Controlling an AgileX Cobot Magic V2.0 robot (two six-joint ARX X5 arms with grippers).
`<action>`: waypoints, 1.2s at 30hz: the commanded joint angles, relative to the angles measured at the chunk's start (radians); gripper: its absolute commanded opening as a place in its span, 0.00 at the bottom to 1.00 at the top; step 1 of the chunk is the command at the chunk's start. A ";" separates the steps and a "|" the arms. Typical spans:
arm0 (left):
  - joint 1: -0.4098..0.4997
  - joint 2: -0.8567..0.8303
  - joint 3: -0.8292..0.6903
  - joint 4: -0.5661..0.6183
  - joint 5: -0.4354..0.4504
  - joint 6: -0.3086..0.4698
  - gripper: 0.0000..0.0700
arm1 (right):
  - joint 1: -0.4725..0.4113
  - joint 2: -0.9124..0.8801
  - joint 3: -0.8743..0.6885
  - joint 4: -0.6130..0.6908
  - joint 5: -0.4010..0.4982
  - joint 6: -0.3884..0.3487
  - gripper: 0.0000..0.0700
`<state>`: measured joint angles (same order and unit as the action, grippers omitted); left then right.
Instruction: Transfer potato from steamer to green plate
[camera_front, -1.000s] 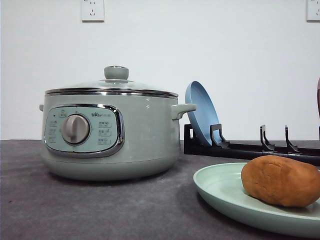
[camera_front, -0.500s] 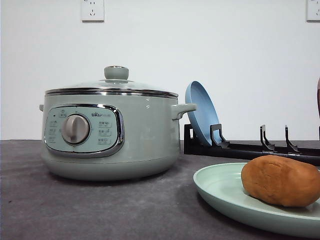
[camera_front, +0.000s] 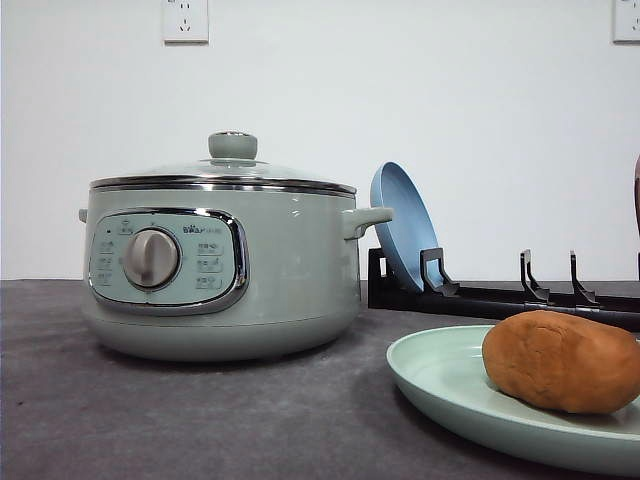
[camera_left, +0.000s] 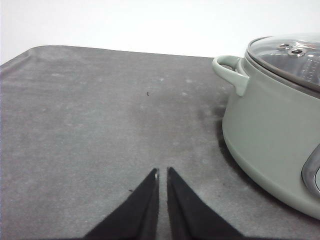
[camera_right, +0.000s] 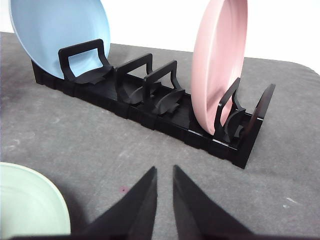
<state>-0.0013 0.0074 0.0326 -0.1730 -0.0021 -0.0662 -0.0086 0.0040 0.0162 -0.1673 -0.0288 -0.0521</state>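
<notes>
Front view: the potato (camera_front: 562, 361) lies on the green plate (camera_front: 440, 385) at the lower right, its right end and much of the plate cut off by the frame edge. The steamer (camera_front: 222, 262) stands to the left on the dark grey table (camera_front: 200, 420), apart from the plate, with its knobbed glass lid (camera_front: 232, 158) on. Its chrome-framed control panel (camera_front: 165, 262) carries a grey dial (camera_front: 152, 258) and small printed labels, with a short brand word above the dial; all are too small to read. Behind, a blue plate (camera_front: 403, 225) leans in a black dish rack (camera_front: 500, 295), the steamer's side handle overlapping its lower edge. Two wall sockets (camera_front: 185, 19) sit high on the white wall, the right one cut off.

Left wrist view: the left gripper (camera_left: 162, 172) hangs over bare table, its dark fingers nearly together with a thin slit between them, holding nothing. The steamer stands off to one side, well apart from the fingertips, with only its handle, part of the lid and a sliver of the panel visible.

Right wrist view: the right gripper (camera_right: 164, 170) is likewise nearly closed and empty, over the table in front of the rack. The rack holds the blue plate and a pink plate (camera_right: 218, 62) upright in separate slots. A piece of the green plate's rim shows near the fingers; the potato lies outside this frame.
</notes>
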 joint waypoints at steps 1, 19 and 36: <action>-0.001 0.002 -0.021 0.016 -0.002 -0.003 0.04 | -0.002 0.000 -0.005 0.012 0.003 -0.004 0.07; -0.001 0.002 -0.021 0.016 -0.002 -0.003 0.04 | -0.002 0.000 -0.005 0.012 0.003 -0.004 0.07; -0.001 0.002 -0.021 0.016 -0.002 -0.003 0.04 | -0.002 0.000 -0.005 0.012 0.003 -0.004 0.07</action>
<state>-0.0013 0.0074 0.0326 -0.1730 -0.0021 -0.0665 -0.0086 0.0040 0.0162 -0.1673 -0.0288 -0.0521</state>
